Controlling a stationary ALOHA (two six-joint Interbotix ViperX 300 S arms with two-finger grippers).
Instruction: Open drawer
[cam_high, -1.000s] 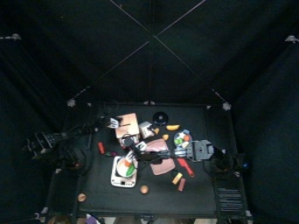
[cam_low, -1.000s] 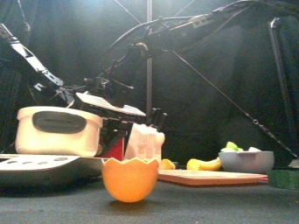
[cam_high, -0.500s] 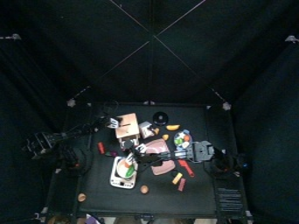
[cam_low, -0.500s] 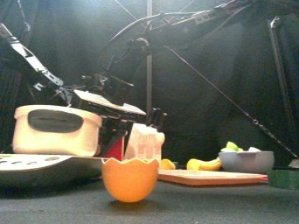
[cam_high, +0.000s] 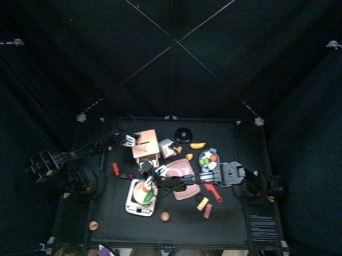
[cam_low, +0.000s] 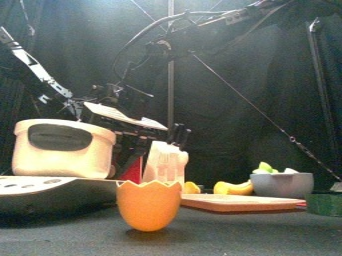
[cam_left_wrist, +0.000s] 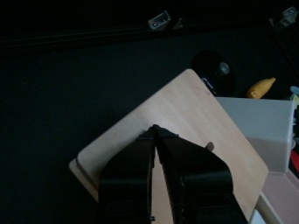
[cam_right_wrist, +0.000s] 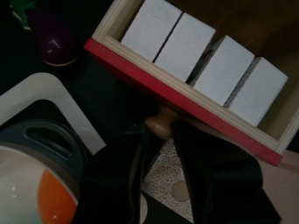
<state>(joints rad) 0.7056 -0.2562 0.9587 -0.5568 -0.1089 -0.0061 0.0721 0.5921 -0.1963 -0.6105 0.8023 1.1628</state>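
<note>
Leftward by a little is how the white pot (cam_low: 60, 148) has moved in the front view over the last second, toward 9 o'clock. The white tray under it has moved with it, and the top view looks much the same.

On the table (cam_high: 234, 225), seen from above, the wooden box (cam_high: 146, 142) lies at about 11 o'clock from the middle. The drawer (cam_right_wrist: 198, 61) is slid out of it toward 6 o'clock. It has a wooden frame with a red front edge, and four white blocks sit side by side inside it.

The left arm comes in from 9 o'clock. The left gripper (cam_left_wrist: 152, 133) has its jaws drawn together, and their tips rest on the flat tan top of the box. A banana (cam_left_wrist: 260, 87) lies beyond the box.

The right arm comes in from 3 o'clock and reaches past the middle. The right gripper (cam_right_wrist: 160, 131) is at the drawer's red front. Its jaws are clamped on a small brown knob (cam_right_wrist: 160, 123) just below that edge. A purple eggplant (cam_right_wrist: 52, 39) lies near one end of the drawer.

In the front view an orange egg-shaped cup (cam_low: 148, 205) with a jagged rim stands nearest. At 9 o'clock of it is a white tray (cam_low: 40, 187), with the pot above it. At 3 o'clock lies a flat board (cam_low: 243, 202), and a grey bowl (cam_low: 282, 184) is behind its far end.
</note>
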